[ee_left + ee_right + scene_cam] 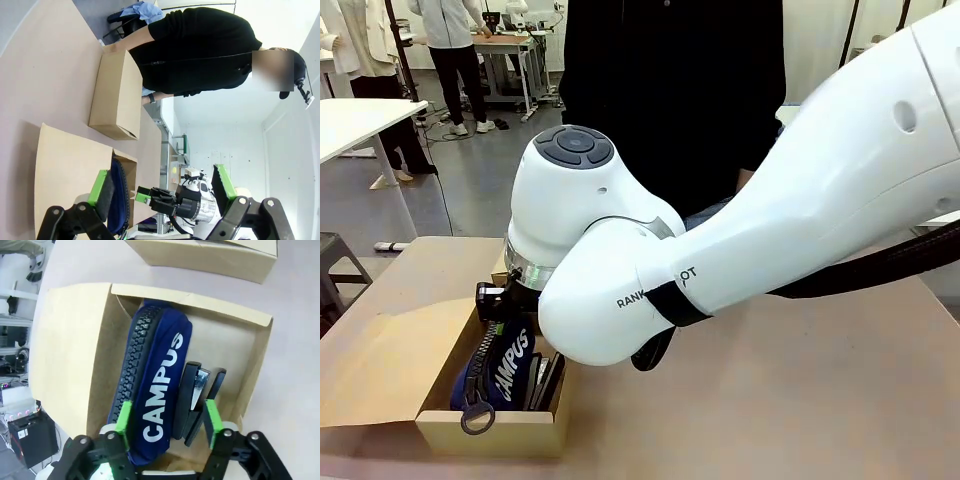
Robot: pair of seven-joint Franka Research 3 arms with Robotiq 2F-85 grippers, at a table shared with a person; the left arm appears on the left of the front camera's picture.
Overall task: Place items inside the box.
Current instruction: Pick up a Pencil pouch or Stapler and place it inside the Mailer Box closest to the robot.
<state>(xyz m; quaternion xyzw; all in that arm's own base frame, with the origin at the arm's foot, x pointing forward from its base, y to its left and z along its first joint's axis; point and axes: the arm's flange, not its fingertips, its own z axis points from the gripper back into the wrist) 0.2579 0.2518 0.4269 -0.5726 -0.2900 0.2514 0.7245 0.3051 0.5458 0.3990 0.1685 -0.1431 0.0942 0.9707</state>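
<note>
An open cardboard box [490, 432] sits at the table's near left, its flap [390, 350] folded out. Inside lies the navy "CAMPUS" pouch [505, 365] with its zip ring hanging over the front wall. A small black stapler lies beside it. In the right wrist view my right gripper [167, 422] hangs open just above the box [190, 297], with its pads astride the near end of the pouch [160, 385] and the stapler [195, 395]. My left gripper [161, 185] is open and holds nothing, off to the side of the box. The grey pouch and the utility knife are out of view.
A second, closed cardboard box [117, 95] lies farther along the table near the person in black [670, 90]. My right arm [740, 250] crosses the middle of the front view and hides much of the table behind it.
</note>
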